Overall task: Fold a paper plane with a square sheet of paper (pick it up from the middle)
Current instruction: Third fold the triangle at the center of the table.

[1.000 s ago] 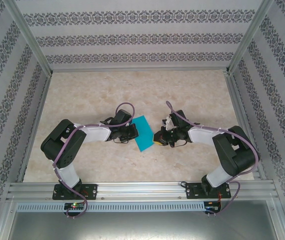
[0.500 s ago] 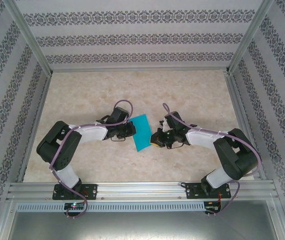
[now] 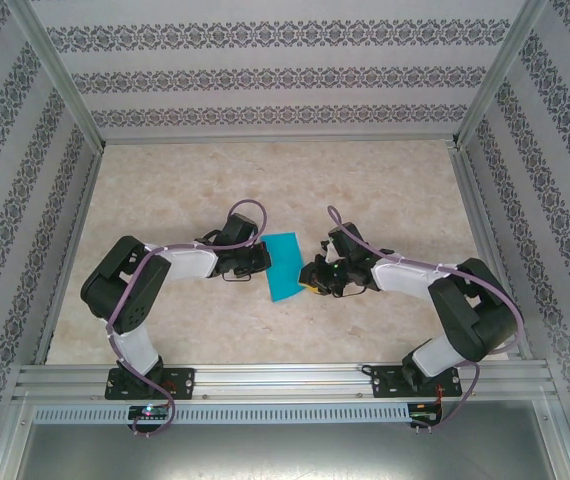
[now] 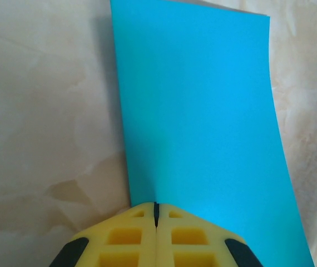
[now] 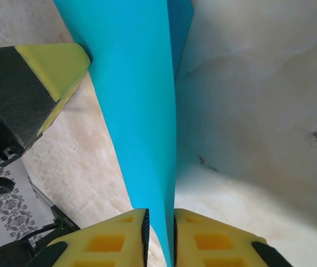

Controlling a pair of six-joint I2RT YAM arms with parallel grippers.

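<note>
a: where the left gripper (image 4: 155, 207) brings its yellow pads together, is anything caught between them?
b: yes. the pads are pressed flat against each other, and the near edge of the square sheet of paper (image 4: 197, 111) comes out of the thin seam between them. that gripper has the sheet pinched.
a: and how does the sheet run from the left gripper?
b: it reaches straight away from it, smooth and teal-blue. the marbled table (image 4: 41, 111) lies under the left gripper, and the paper throws a soft shadow on it along one side.
a: what about the right gripper (image 5: 160, 214)?
b: it faces the left gripper from across the sheet. its jaws stand a narrow gap apart and the paper's edge passes through that gap. i can't tell whether either pad touches it.
a: and seen from above?
b: the sheet sits just right of the left gripper, between it and the right gripper. it shows there as a slanted strip, narrower than a square.
</note>
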